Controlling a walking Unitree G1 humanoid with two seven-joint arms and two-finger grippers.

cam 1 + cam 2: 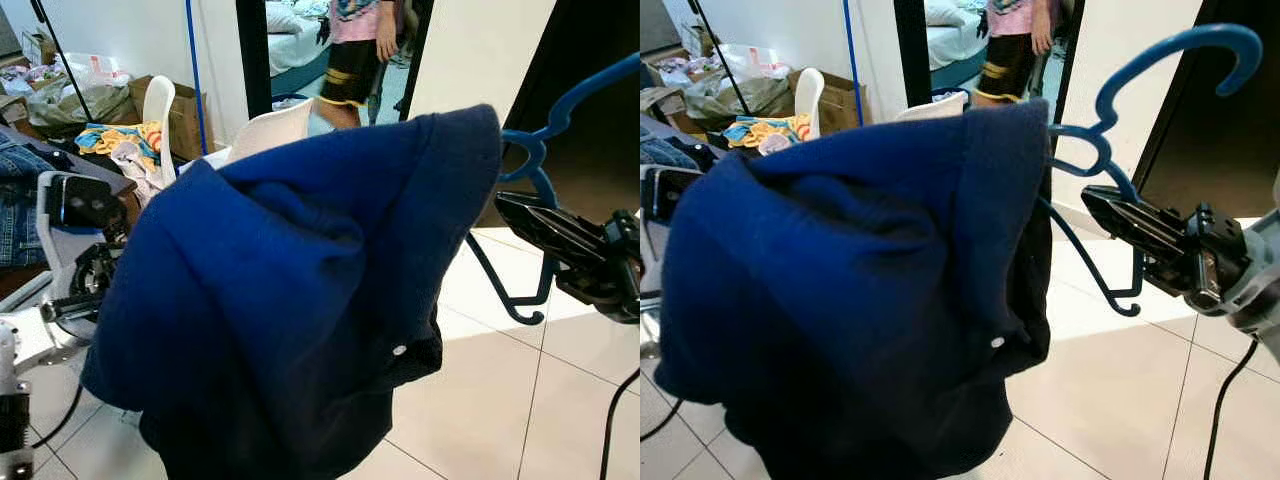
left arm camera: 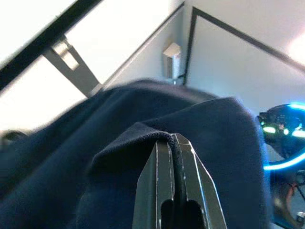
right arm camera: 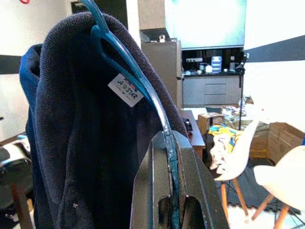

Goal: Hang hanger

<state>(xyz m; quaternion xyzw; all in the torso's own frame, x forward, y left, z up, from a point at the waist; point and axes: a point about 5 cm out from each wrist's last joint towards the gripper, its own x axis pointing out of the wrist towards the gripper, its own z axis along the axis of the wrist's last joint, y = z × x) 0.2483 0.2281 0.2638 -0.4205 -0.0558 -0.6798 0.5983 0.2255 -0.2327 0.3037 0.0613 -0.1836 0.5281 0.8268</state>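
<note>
A dark blue garment (image 1: 290,300) hangs in front of me, draped over a blue plastic hanger (image 1: 1110,150) whose hook (image 1: 1200,45) points up at the right. My right gripper (image 1: 1125,222) is shut on the hanger's arm just below the neck, as the right wrist view confirms (image 3: 170,143). A white label (image 3: 126,89) shows inside the garment's collar. My left gripper (image 2: 174,148) is shut on a fold of the garment's fabric (image 2: 143,138); its wrist (image 1: 75,230) sits behind the cloth at the left.
A person (image 1: 360,50) stands in a doorway beyond. White chairs (image 1: 158,105), cardboard boxes (image 1: 185,115) and a heap of clothes (image 1: 120,140) fill the left background. A dark door opening (image 1: 1230,120) lies at the right. White tiled floor (image 1: 500,400) spreads below.
</note>
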